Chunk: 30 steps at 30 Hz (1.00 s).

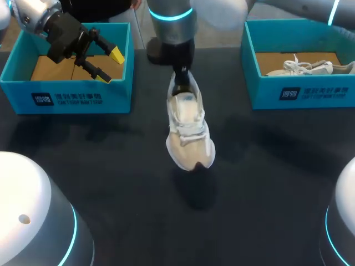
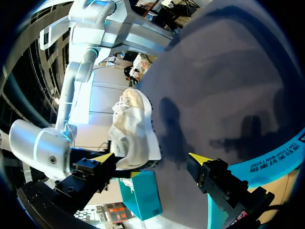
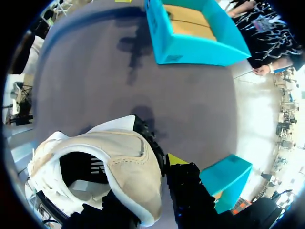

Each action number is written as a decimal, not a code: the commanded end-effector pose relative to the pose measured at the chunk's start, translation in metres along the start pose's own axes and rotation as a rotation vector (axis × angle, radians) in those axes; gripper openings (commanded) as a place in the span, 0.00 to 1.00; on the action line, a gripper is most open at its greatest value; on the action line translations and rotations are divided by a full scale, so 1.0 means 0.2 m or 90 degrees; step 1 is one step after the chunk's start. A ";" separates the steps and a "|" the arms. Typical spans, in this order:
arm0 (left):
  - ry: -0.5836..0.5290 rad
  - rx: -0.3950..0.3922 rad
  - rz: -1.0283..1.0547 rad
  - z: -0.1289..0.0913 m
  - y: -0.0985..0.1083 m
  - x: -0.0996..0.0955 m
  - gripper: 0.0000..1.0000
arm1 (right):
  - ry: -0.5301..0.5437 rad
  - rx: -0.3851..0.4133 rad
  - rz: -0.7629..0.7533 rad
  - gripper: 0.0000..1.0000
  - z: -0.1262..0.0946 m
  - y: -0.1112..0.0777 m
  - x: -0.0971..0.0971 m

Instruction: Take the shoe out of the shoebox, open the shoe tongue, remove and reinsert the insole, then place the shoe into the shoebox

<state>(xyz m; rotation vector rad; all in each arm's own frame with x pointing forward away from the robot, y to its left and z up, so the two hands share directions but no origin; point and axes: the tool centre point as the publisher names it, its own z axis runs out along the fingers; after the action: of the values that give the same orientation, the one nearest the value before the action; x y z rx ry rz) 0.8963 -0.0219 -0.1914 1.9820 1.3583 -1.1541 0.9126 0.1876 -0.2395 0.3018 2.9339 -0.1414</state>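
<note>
Nearest, the white shoe (image 1: 188,133) hangs above the middle of the table (image 1: 111,166), toe toward the near edge, its heel clenched in the right tool (image 1: 182,82). At the far left corner the left tool (image 1: 110,66) hovers released, fingers spread, above the teal shoebox (image 1: 72,97). A second shoebox (image 1: 310,91) at the far right corner holds another shoe (image 1: 302,67).

Table (image 1: 266,183) passable beside the shoe (image 1: 188,130); left shoebox (image 1: 66,97), right shoebox (image 1: 299,91) flank it

Bright overhead light, soft shadows.
</note>
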 end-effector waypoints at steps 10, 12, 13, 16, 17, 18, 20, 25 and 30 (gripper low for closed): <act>0.001 0.000 0.000 0.00 0.00 0.00 1.00 | -0.020 -0.017 0.004 0.00 -0.55 -0.07 -0.12; 0.001 0.000 0.000 0.00 0.00 0.00 1.00 | -0.026 -0.018 0.002 0.00 -0.58 -0.07 -0.14; 0.001 0.000 0.000 0.00 0.00 0.00 1.00 | -0.030 -0.017 0.002 0.00 -0.59 -0.07 -0.15; 0.001 0.000 0.000 0.00 0.00 0.00 1.00 | -0.038 -0.018 0.000 0.00 -0.62 -0.06 -0.17; 0.001 0.000 0.000 0.00 0.00 0.00 1.00 | -0.040 -0.016 -0.001 0.00 -0.63 -0.06 -0.17; 0.001 0.000 0.000 0.00 0.00 0.00 1.00 | -0.042 -0.014 -0.003 0.00 -0.63 -0.06 -0.17; 0.001 0.000 0.000 0.00 0.00 0.00 1.00 | -0.043 -0.013 0.001 0.00 -0.64 -0.05 -0.17; 0.001 0.000 0.000 0.00 0.00 0.00 1.00 | -0.043 -0.013 0.001 0.00 -0.64 -0.05 -0.17; 0.001 0.000 0.000 0.00 0.00 0.00 1.00 | -0.043 -0.013 0.001 0.00 -0.64 -0.05 -0.17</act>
<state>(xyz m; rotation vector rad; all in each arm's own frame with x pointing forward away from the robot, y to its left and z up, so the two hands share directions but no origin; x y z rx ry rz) 0.8963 -0.0219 -0.1914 1.9820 1.3584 -1.1541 0.9208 0.1856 -0.1080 0.2911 2.8629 -0.1208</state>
